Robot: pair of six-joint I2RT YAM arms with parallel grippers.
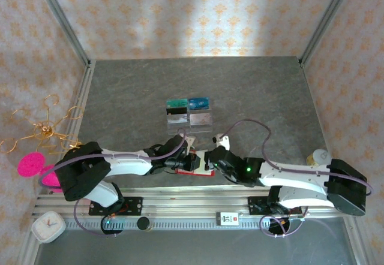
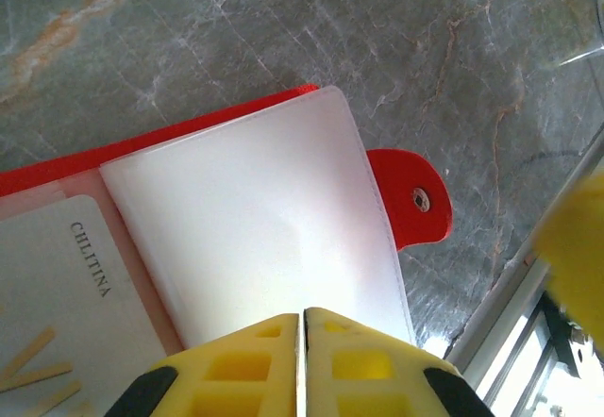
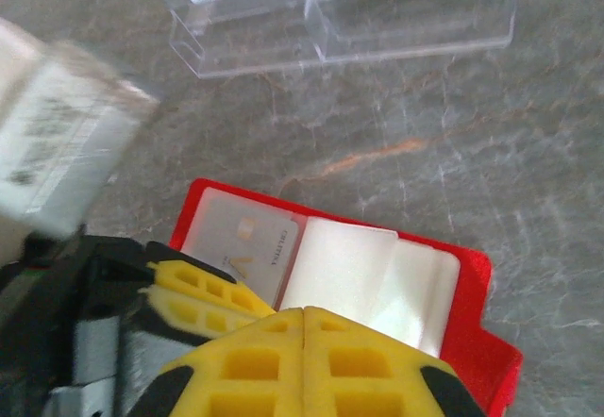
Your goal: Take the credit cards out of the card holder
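The red card holder (image 1: 203, 170) lies open by the near edge, between my two grippers. Its red cover (image 3: 467, 327) frames whitish pockets (image 3: 349, 271), and a snap tab (image 2: 411, 200) sticks out at one side. A pale grey credit card (image 3: 247, 245) marked CHLITINA (image 2: 57, 285) sits in the left pocket. My left gripper (image 2: 302, 318) is slightly open, with its tips at the edge of a raised white pocket sleeve (image 2: 255, 219). My right gripper (image 3: 303, 311) is shut above the holder, beside the left fingers (image 3: 203, 290). A blue credit card (image 1: 198, 103) rests in the tray.
A clear compartmented tray (image 1: 189, 124), (image 3: 349, 44) stands beyond the holder and also holds a teal card (image 1: 176, 104). A gold wire stand (image 1: 45, 130) and a pink disc (image 1: 30, 164) are at the left. A pale bottle (image 1: 318, 157) is at the right, and an aluminium rail (image 1: 192, 202) runs along the near edge.
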